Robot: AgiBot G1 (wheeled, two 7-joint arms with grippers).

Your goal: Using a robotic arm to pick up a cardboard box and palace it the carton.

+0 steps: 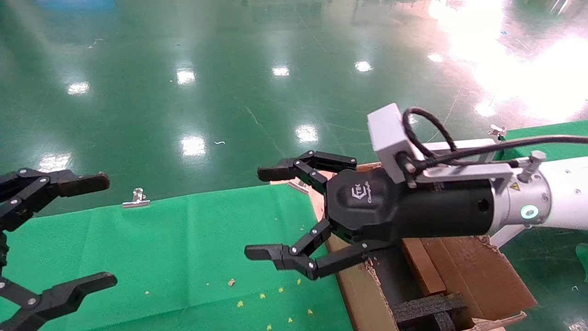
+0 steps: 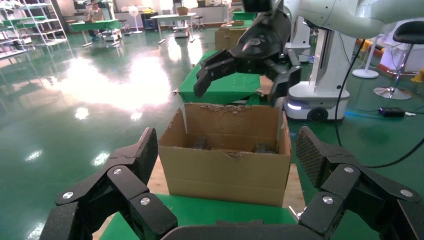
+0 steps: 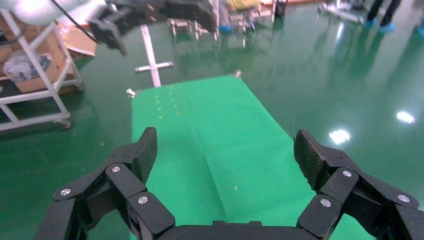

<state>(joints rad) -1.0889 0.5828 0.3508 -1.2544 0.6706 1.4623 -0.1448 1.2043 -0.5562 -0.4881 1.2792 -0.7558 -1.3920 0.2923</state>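
My right gripper (image 1: 262,212) is on the white-jointed robotic arm with the green ring light. It hovers open and empty over the green cloth, just left of the carton (image 1: 464,271). In the left wrist view the right gripper (image 2: 239,89) hangs above the carton (image 2: 225,170), whose flaps are ragged. The right wrist view shows only green cloth between the right gripper's fingers (image 3: 226,147). A narrow brown slab (image 1: 422,269) lies inside the carton beside black foam (image 1: 427,308). I cannot tell whether it is the cardboard box. My left gripper (image 1: 102,230) stays open and empty at the far left.
The green cloth (image 1: 183,248) covers the table, with small yellow crumbs near its front. Metal clips (image 1: 136,198) hold the cloth at the back edge. Shiny green floor lies beyond the table. Another robot base (image 2: 312,107) stands behind the carton.
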